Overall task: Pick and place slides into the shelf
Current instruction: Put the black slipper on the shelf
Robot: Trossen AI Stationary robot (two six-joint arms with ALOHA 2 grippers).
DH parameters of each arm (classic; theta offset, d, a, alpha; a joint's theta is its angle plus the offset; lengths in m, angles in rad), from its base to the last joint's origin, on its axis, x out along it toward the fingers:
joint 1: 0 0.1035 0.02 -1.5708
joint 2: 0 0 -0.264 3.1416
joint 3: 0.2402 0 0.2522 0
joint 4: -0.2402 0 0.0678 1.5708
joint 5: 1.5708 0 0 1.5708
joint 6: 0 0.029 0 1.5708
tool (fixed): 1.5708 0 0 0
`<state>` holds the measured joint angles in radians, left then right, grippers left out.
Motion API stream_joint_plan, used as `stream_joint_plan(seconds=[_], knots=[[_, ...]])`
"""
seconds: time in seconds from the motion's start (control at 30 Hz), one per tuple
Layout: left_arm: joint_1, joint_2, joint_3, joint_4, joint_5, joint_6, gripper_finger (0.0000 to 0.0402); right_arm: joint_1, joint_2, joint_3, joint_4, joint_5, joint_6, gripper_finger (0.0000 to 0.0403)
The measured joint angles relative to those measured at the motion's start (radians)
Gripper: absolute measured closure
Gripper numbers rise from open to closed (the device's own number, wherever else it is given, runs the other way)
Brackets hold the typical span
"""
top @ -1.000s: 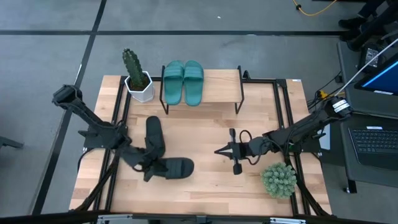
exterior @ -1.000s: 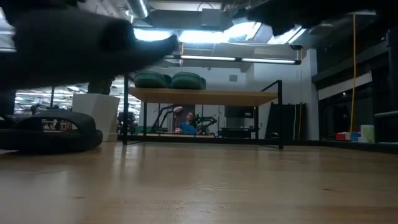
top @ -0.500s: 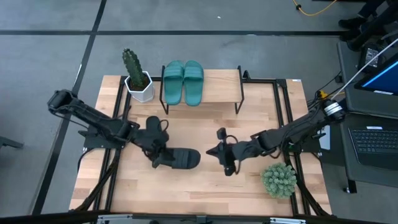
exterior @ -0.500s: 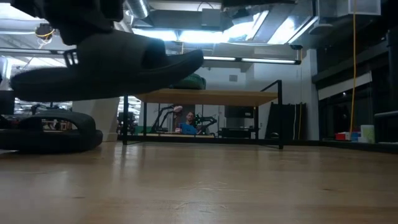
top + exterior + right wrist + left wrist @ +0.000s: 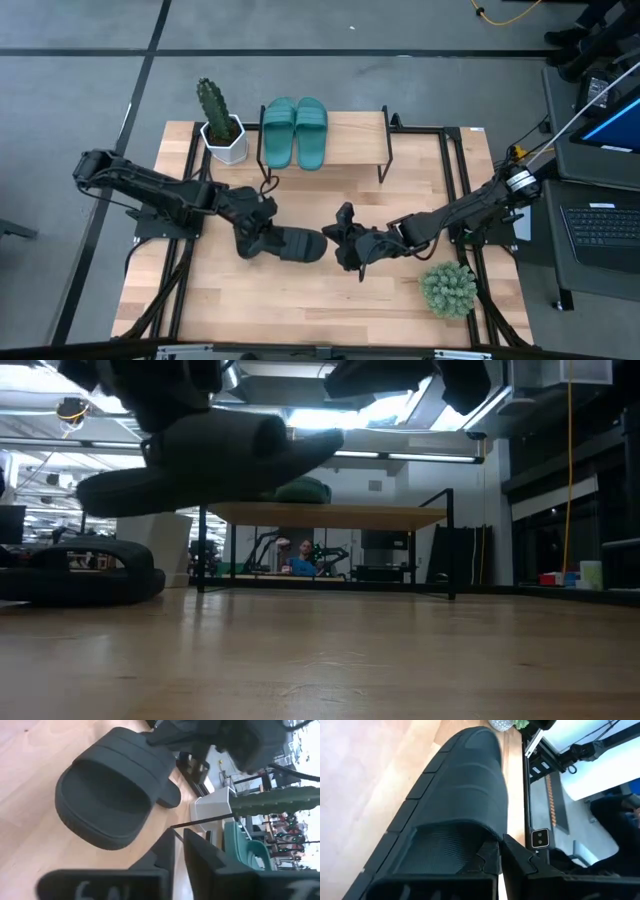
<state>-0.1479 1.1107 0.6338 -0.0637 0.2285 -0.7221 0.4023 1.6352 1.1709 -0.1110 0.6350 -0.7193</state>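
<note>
On the far left of the counter [image 5: 300, 310], the left arm reaches in from the edge toward the middle. Its left claw [image 5: 262, 237] is clamped on the rear edge of a black slide's strap, and the low view shows that slide [image 5: 210, 460] lifted clear of the wood, toe pointing toward the other arm. In the left wrist view the slide's ribbed strap [image 5: 465, 810] fills the frame just ahead of the closed fingers [image 5: 490, 865].

A second black slide [image 5: 80, 570] rests flat on the counter at the left in the low view; from above it is mostly hidden under the left arm.

Behind these, at the back-left corner, stands a cactus [image 5: 211, 103] in a white pot [image 5: 226, 143]. Just beside it is the shelf [image 5: 355, 140], and the two teal slides [image 5: 295, 132] lie side by side on the left part of its plank top.

Right of centre, the right claw [image 5: 342, 245] sits close to the toe of the lifted slide without visibly touching it. Its fingers [image 5: 167, 852] stand a narrow gap apart, holding nothing, with the slide [image 5: 112, 787] in front of them in the right wrist view.

Near the right front corner sits a small bushy green plant [image 5: 447, 289]. Off the counter's right side is a laptop [image 5: 600, 230].
</note>
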Motion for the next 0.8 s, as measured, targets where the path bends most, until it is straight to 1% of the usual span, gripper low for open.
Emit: stream_joint_plan(seconds=[0.13,0.27,0.4,0.57,0.8], knots=[[0.022,0.0,0.074,-0.115,-0.001,0.07,0.0402,0.0,0.0,0.0,0.042,0.0,-0.06,0.0316],[0.046,0.0,0.132,-0.178,-0.004,0.113,0.0401,-0.005,0.006,0.001,0.049,0.0,-0.178,0.0292],[0.079,-0.001,0.173,-0.241,-0.004,0.15,0.0401,-0.01,0.006,0.001,0.088,0.0,-0.253,0.0288],[0.134,-0.001,0.183,-0.241,0.011,0.155,0.0401,-0.01,0.007,0.001,0.116,-0.008,-0.336,0.0287],[0.174,-0.001,0.183,-0.244,0.05,0.157,0.0401,-0.024,0.066,0.001,0.131,-0.008,-0.431,0.0287]])
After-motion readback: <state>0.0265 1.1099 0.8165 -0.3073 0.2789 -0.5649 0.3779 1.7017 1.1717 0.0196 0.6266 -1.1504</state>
